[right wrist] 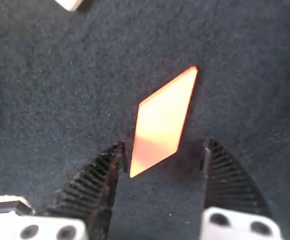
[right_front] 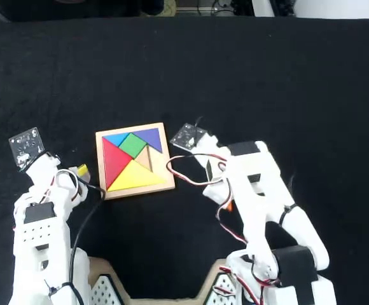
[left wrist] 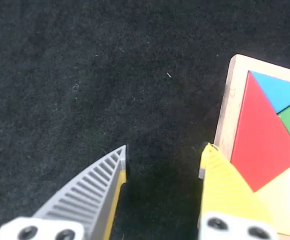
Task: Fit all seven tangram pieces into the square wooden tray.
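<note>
Black cloth; left pincer open, empty; right pincer open astride orange parallelogram.

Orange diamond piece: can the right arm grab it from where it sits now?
Probably yes. The orange diamond piece lies flat on the black cloth just ahead of the right arm, whose jaws stand open, with nothing between.

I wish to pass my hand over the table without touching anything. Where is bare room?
The cloth beyond the tray is bare right across, also the strip right of the right arm. Crowded: the left jaws stand open at the tray's left rim, the right jaws open either side of the orange piece on the cloth right of it.
</note>
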You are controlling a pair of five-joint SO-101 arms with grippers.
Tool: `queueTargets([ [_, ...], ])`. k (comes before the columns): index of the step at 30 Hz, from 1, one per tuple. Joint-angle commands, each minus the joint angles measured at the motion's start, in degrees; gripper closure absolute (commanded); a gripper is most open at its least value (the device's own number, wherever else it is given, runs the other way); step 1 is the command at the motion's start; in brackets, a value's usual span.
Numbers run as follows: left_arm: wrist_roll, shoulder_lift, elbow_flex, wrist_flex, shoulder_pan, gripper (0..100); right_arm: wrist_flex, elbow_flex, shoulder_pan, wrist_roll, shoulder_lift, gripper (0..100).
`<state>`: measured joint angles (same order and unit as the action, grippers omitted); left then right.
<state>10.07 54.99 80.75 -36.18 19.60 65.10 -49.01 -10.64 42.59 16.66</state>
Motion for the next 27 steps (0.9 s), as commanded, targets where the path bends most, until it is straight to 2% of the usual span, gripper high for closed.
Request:
queueTargets([
  [1, -0.53, 0.97, -1.01, 0.26, -0.84, 75, -0.44, -0.57, -2.99, 0.26, 1.63, 76.7],
  [19, -0.53, 0.97, -1.01, 0.26, -0.84, 75, -0.35, -2.33, -4.22, -0.09, 1.89, 77.9],
  [27, -0.62, 0.97, -1.1, 0.26, -0.84, 75, 4.4, 0.4, -4.57, -0.09, 2.07, 77.9],
])
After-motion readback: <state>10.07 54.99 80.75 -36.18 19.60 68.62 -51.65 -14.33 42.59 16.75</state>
